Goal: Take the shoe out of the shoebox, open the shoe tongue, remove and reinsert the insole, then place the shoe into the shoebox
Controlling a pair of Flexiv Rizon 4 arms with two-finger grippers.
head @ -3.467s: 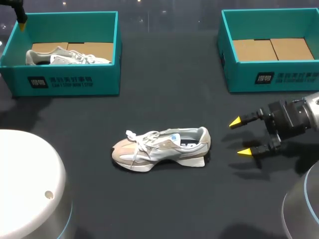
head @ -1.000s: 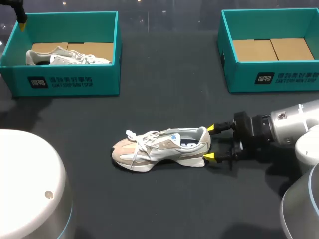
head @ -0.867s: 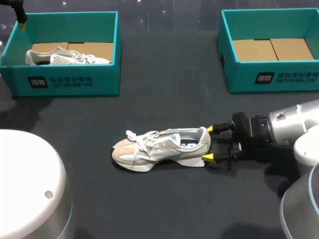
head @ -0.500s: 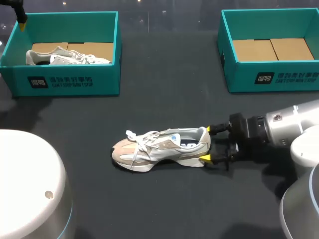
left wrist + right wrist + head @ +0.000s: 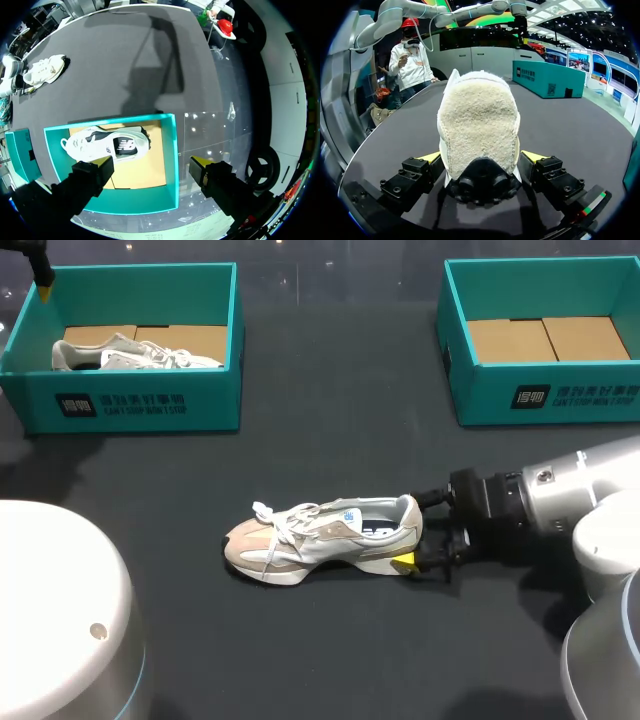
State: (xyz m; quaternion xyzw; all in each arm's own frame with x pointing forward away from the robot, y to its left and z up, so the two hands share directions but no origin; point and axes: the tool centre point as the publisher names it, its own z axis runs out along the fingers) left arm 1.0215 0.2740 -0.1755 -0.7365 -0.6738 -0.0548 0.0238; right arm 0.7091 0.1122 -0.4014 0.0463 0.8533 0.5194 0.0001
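Note:
A beige and white shoe (image 5: 325,538) lies on its sole mid-table, toe to the left. My right gripper (image 5: 412,532) is at its heel, open, with one yellow-tipped finger on each side. In the right wrist view the heel (image 5: 479,135) fills the gap between the fingers (image 5: 431,157); I see no squeeze on it. My left gripper (image 5: 151,165) hangs open above the left shoebox (image 5: 172,160), holding nothing. A second white shoe (image 5: 107,145) lies in that box. In the head view only one tip of the left gripper (image 5: 45,282) shows, at the box's far left corner.
The left teal shoebox (image 5: 140,405) stands at the back left with the other shoe (image 5: 135,352) inside. A second teal shoebox (image 5: 560,395) at the back right holds only cardboard lining. Dark bare tabletop surrounds the middle shoe.
My right gripper has moved left and down until its open fingers straddle the shoe's heel. The shoe and the left arm have not moved.

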